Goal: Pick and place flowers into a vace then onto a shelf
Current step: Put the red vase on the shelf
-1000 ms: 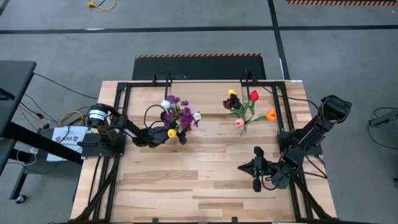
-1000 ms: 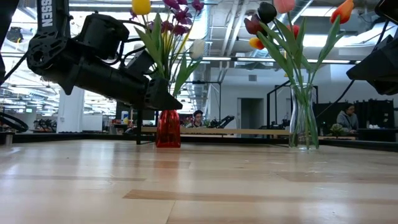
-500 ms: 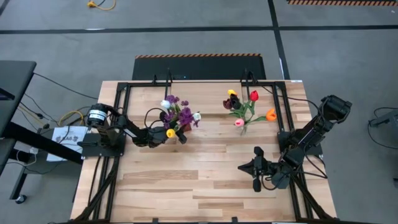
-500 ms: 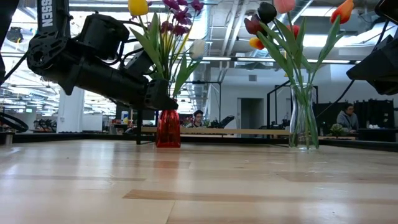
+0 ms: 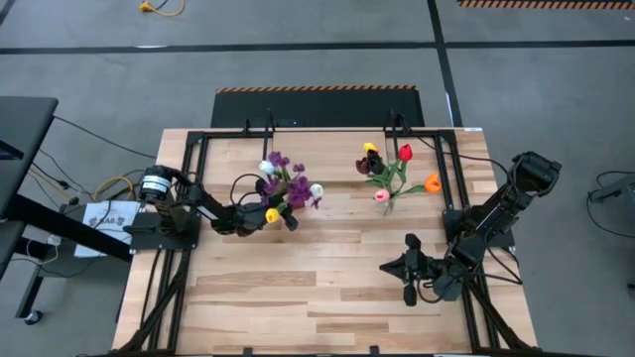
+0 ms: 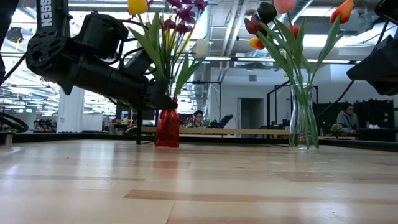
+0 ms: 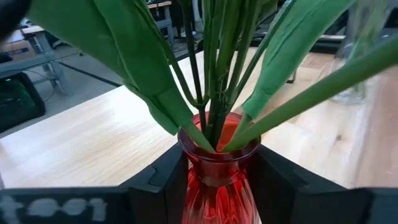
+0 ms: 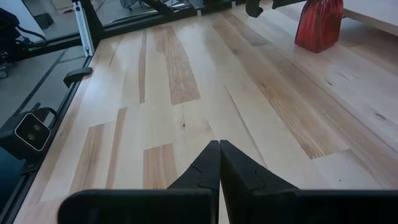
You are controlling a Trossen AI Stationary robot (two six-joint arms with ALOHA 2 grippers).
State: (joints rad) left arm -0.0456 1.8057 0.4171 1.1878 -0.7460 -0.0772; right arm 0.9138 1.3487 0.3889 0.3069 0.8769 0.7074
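— What is nearest?

— The right gripper (image 5: 408, 269), fingers pressed together on nothing, low over the near right part of the table (image 5: 298, 307).

— And the left one?

— Farther back on the left, the left gripper (image 7: 214, 180) has its fingers (image 7: 168, 180) pressed against both sides of the red vase (image 7: 216, 186), clasping its neck. The vase stands slightly tilted.

— Where are the flowers?

— One bunch of flowers (image 5: 286, 183) is in that red vase. To its right, well apart, tulips (image 5: 392, 171) stand in a clear glass vase (image 6: 303, 124). The shelf (image 6: 211, 131) lies beyond both, at the far edge.
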